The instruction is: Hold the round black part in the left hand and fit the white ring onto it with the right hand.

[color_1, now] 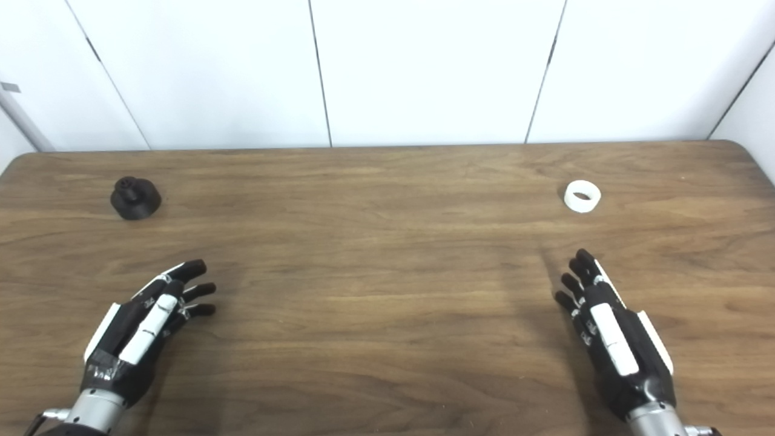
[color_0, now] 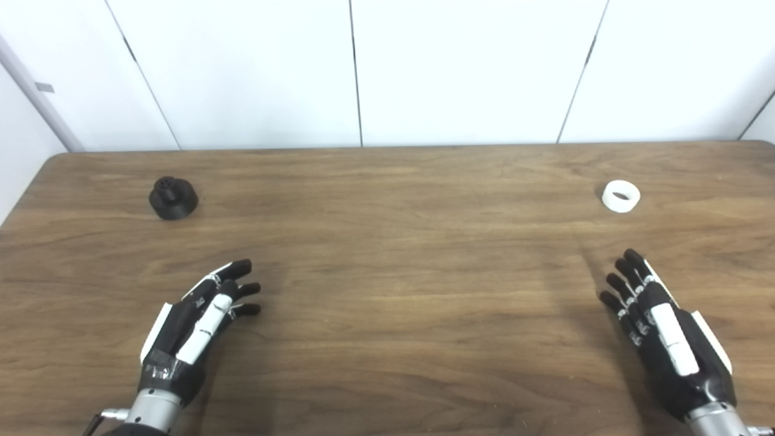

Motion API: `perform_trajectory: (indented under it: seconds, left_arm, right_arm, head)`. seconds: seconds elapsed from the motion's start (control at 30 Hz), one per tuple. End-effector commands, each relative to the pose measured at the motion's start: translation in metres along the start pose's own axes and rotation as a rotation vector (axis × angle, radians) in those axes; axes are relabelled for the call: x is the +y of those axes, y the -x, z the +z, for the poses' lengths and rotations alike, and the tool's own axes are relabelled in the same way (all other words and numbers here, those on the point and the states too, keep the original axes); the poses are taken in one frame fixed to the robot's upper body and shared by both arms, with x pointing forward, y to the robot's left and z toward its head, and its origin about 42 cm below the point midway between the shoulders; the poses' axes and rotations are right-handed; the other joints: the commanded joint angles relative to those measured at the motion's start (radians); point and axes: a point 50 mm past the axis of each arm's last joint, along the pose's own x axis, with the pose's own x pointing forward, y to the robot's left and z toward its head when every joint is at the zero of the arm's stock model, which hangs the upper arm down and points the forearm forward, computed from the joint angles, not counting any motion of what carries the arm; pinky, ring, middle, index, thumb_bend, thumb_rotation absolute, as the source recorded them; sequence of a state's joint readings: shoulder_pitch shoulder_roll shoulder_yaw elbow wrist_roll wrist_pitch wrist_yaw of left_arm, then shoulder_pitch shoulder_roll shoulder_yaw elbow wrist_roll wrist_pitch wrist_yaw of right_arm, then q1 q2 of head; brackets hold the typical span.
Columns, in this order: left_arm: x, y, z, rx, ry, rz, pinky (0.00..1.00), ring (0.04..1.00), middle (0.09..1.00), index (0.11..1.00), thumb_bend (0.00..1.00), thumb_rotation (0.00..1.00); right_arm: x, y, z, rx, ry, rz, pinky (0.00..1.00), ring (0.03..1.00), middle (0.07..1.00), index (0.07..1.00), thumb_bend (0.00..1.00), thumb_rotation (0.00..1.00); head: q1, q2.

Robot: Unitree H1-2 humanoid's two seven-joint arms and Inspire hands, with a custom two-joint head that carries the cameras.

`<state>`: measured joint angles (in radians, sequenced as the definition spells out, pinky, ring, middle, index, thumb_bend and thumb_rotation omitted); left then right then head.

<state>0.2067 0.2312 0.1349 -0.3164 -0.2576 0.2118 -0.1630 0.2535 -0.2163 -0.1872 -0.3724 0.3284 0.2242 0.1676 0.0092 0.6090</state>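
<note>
Since both parts sit far back on the surface (color_0: 387, 363), each robot hand has a long way to go before anything gets held. The round black part (color_0: 174, 197) stands near the far left corner, and the white ring (color_0: 621, 196) lies near the far right corner, well apart from each other. The left robot hand (color_0: 197, 321) hovers near the front edge with its fingers spread and holds nothing. The right robot hand (color_0: 663, 330) is near the front edge too, fingers straight and a little apart, also holding nothing.

What could go wrong? The black part is round, so a sloppy push could knock it over or make it roll toward the left edge. The ring is small and light, so a finger that bumps it could flick it off the right edge. A weak pinch could also drop it on the way to the middle.

There is lots of open room in the middle of the surface, a good place to join the parts
</note>
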Motion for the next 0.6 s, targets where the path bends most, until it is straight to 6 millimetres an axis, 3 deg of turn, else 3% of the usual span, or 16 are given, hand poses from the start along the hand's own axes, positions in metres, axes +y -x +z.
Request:
perform_trajectory:
  seconds: [0.0, 0.57]
  left_arm:
    - [0.0006, -0.0009, -0.0007, 0.007, -0.018, -0.014, 0.78, 0.787, 0.876, 0.795, 0.55, 0.55]
    - [0.0015, -0.0019, -0.0017, 0.009, -0.018, -0.020, 0.81, 0.801, 0.888, 0.798, 0.53, 0.55]
  right_arm:
    - [0.0018, -0.0035, 0.0104, -0.064, 0.015, 0.018, 0.92, 0.961, 0.974, 0.965, 0.66, 0.74]
    - [0.0019, -0.0045, 0.0092, -0.065, 0.007, 0.019, 0.95, 0.976, 0.989, 0.971, 0.65, 0.73]
  head:
    - [0.001, 0.001]
    - [0.003, -0.006]
